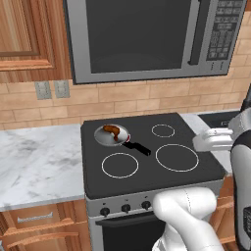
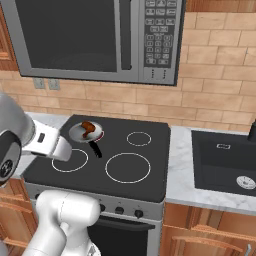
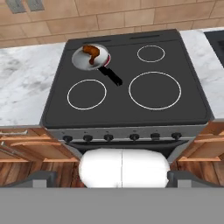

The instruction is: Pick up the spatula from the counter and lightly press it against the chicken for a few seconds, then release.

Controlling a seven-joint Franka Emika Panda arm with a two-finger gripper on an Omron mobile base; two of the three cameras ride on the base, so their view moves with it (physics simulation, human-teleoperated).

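**Left base view.** The stove (image 1: pixel 147 171) stands between stretches of marble counter (image 1: pixel 39 166), under the microwave (image 1: pixel 137 34). The pan (image 1: pixel 104 138) sits on the back left burner, its dark handle pointing toward the stove's middle. The brown chicken (image 1: pixel 112 130) lies inside the pan, toward its far side. My arm (image 1: pixel 188 215) rises at lower right, with its white wrist over the stove's right edge, well apart from the pan.

**Right base view.** The same pan holds the chicken (image 2: pixel 88 127), with the handle toward the front. My arm bends in from the left, its end just beside the front left burner ring. A dark sink (image 2: pixel 220 160) is set in the counter to the right of the stove.

**Hand view.** I look down on the whole stove from in front of it, with a row of knobs (image 3: pixel 109 137) along its front face. The chicken (image 3: pixel 91 51) lies in the pan at upper left. My gripper (image 3: pixel 112 179) has its fingertips (image 3: pixel 37 178) spread wide apart.
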